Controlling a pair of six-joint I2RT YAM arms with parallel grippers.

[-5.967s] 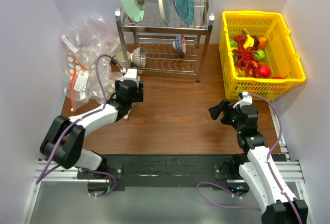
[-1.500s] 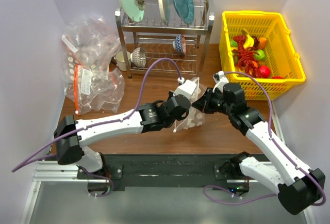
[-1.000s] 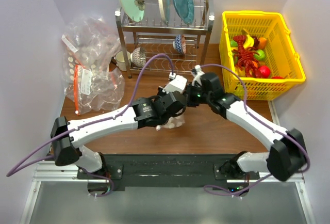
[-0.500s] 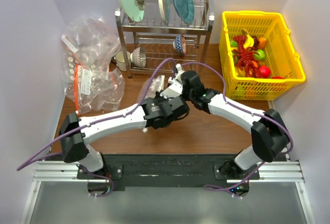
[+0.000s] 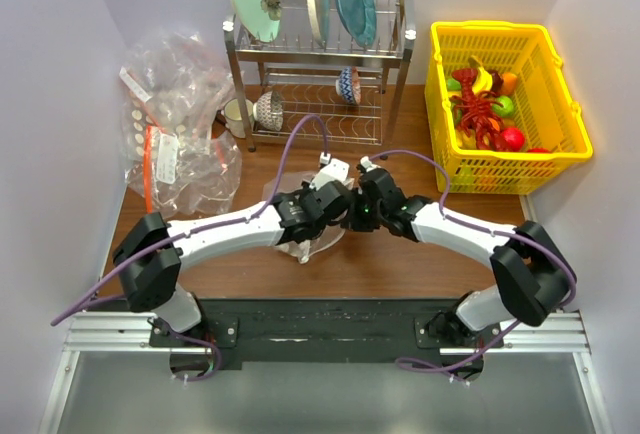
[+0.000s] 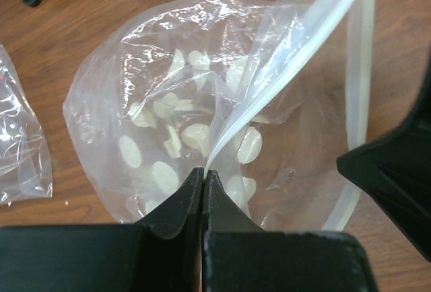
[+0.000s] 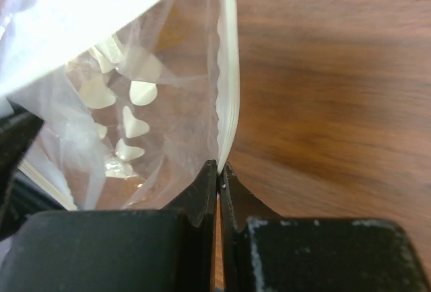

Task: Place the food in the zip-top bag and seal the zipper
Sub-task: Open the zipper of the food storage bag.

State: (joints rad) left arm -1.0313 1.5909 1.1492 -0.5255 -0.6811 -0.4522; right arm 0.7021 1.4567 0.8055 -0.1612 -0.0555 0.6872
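The zip-top bag (image 5: pixel 300 237), clear with white dots, lies mid-table with its mouth held up. My left gripper (image 5: pixel 335 204) is shut on one lip of the mouth; its jaws (image 6: pixel 203 171) pinch the white zipper (image 6: pixel 306 43) strip. Facing it, my right gripper (image 5: pixel 358 212) is shut on the other lip, its jaws (image 7: pixel 219 165) clamped on the zipper strip (image 7: pixel 230 70). The dotted bag (image 7: pixel 121 110) looks empty inside. The food (image 5: pixel 485 104), glossy toy fruit and a red lobster, sits in the yellow basket (image 5: pixel 560 157) at the back right.
A steel dish rack (image 5: pixel 320 54) with plates and bowls stands at the back centre. A heap of clear bags (image 5: pixel 175 124) with orange-red strips fills the back left; one edge of it shows in the left wrist view (image 6: pixel 20 151).
Both grippers, still pinching the bag's mouth, have come toward the near side from beside the rack, and the bag now spreads lower on the wood.
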